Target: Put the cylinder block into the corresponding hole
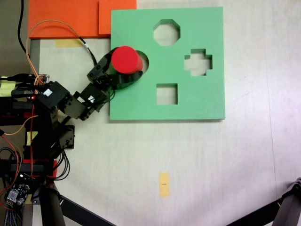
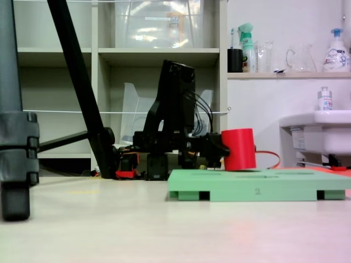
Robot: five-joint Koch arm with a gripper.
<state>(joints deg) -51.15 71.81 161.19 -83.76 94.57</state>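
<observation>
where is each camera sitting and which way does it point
A fixed view: sits above, looking straight down at the table and green foam board; the arm reaches in from the left, its gripper at the cylinder block.
A fixed view: sits low near table level, looking sideways at the board's edge, shelves behind; the arm stands behind the block.
Shared: board, red block, arm and gripper.

Cylinder block [image 1: 126, 60] hides the round hole [image 1: 144, 61]

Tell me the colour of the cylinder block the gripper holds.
Bright red. The cylinder block shows best in the fixed view from above, in the gripper.
</observation>
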